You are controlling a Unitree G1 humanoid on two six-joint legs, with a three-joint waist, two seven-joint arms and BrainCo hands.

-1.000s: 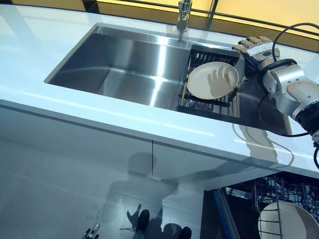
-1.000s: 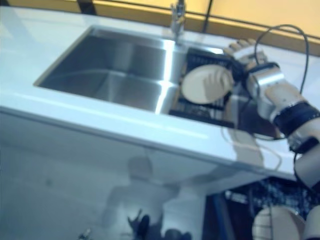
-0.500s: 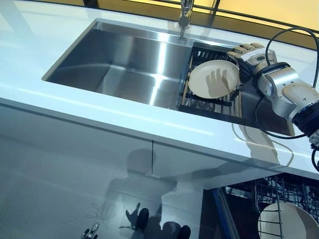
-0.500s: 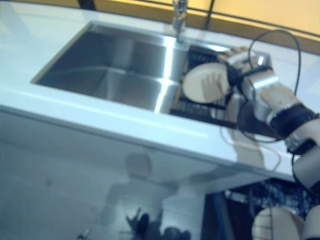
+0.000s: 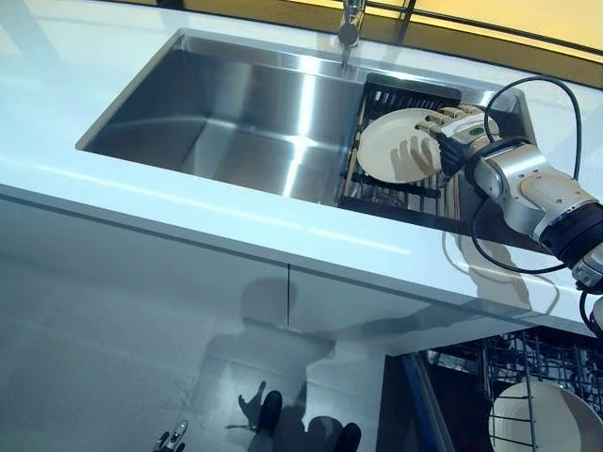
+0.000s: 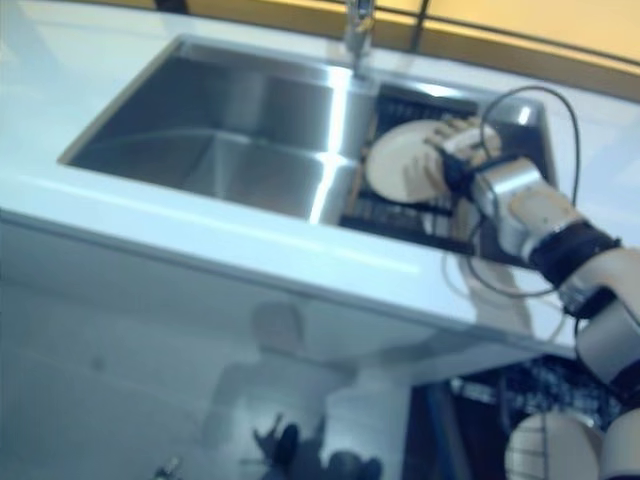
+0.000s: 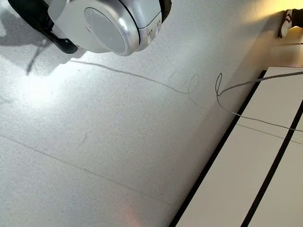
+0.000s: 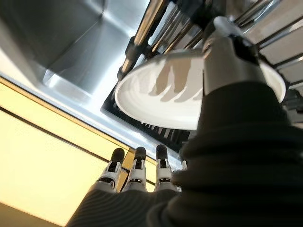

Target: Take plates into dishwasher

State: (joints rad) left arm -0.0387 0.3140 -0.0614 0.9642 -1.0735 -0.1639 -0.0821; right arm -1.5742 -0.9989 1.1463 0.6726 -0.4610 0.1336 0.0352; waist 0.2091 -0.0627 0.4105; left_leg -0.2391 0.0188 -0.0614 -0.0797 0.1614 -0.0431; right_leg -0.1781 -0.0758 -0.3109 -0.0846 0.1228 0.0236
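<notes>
While right hand [image 5: 459, 132] hovers open, plate [image 5: 396, 149] lies just beneath its fingers [image 8: 136, 166].

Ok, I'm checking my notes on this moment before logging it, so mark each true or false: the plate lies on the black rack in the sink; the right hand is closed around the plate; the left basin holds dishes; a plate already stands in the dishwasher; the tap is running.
1. The plate lies on the black rack in the sink: true.
2. The right hand is closed around the plate: false. Its fingers are straight, over the plate's right edge.
3. The left basin holds dishes: false. It shows only bare steel.
4. A plate already stands in the dishwasher rack: true, a second plate at lower right.
5. The tap is running: false. No water shows.
</notes>
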